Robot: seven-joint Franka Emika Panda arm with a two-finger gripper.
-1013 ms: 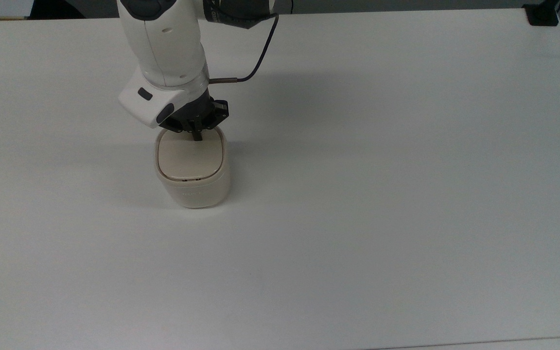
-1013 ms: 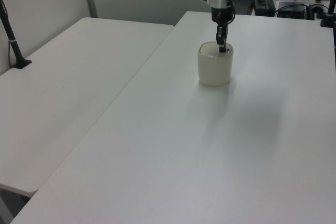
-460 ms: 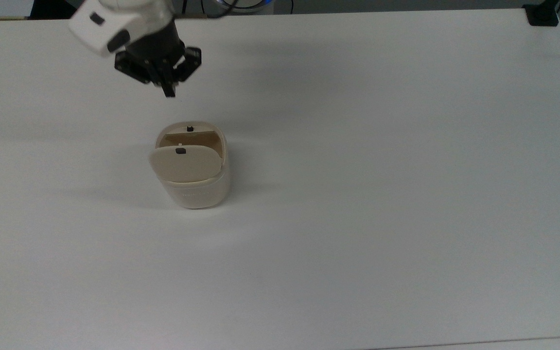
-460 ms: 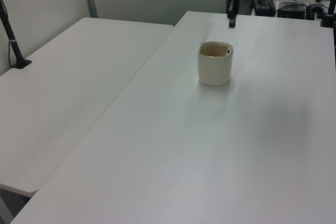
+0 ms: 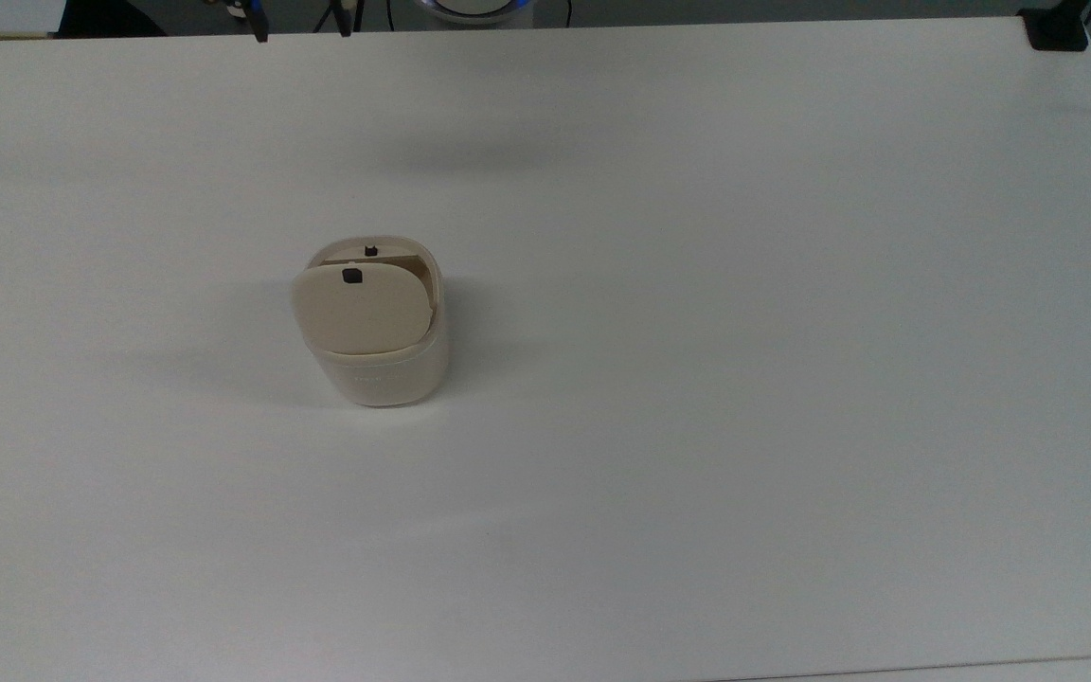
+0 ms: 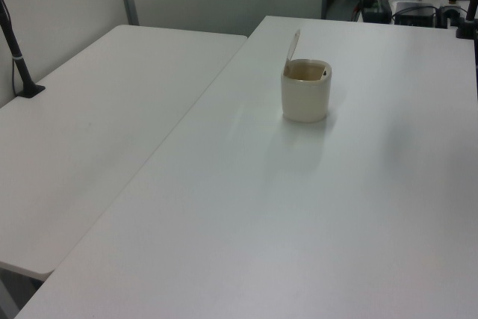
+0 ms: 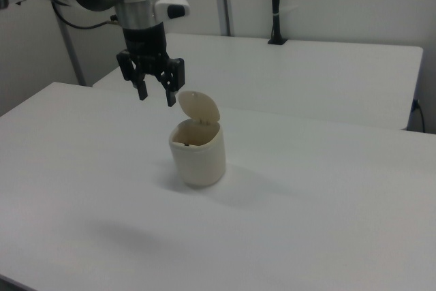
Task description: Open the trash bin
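The bin, left of centre in the top view, now stands with its lid swung upright, so the opening looks done. The gripper has lifted clear to the right view's upper left, fingers spread, empty.

White table, second white table beside it, black pole

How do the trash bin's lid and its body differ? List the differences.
The lid is a thin flat panel, while the body is a deep hollow cup. The lid stands swung up and tilted on its hinge, while the body sits upright on the table. Both are cream-beige with rounded-square outlines.
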